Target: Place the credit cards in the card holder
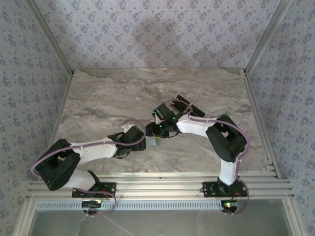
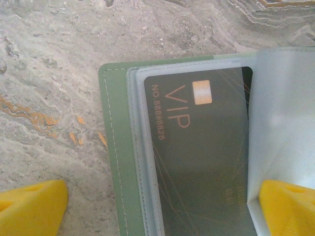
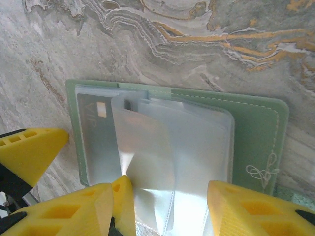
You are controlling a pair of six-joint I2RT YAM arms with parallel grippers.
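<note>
The sage-green card holder (image 2: 112, 147) lies open on the marble table, its clear sleeves (image 3: 197, 147) fanned out. A dark credit card (image 2: 206, 157) with orange "VIP" lettering and an orange chip sits inside one sleeve; it also shows as the card (image 3: 93, 132) at the holder's left end. My left gripper (image 2: 160, 209) is open and straddles that card, and its right finger (image 2: 290, 206) touches a translucent sleeve flap. My right gripper (image 3: 167, 216) is open over the loose sleeves with nothing pinched. Both grippers meet over the holder (image 1: 154, 142). Two more dark cards (image 1: 182, 101) lie beyond the right arm.
The marble tabletop (image 1: 108, 103) stretches wide to the left and the back. Patterned walls and metal corner posts (image 1: 258, 44) close in the workspace. A ribbed metal rail (image 1: 162, 184) runs along the near edge by the arm bases.
</note>
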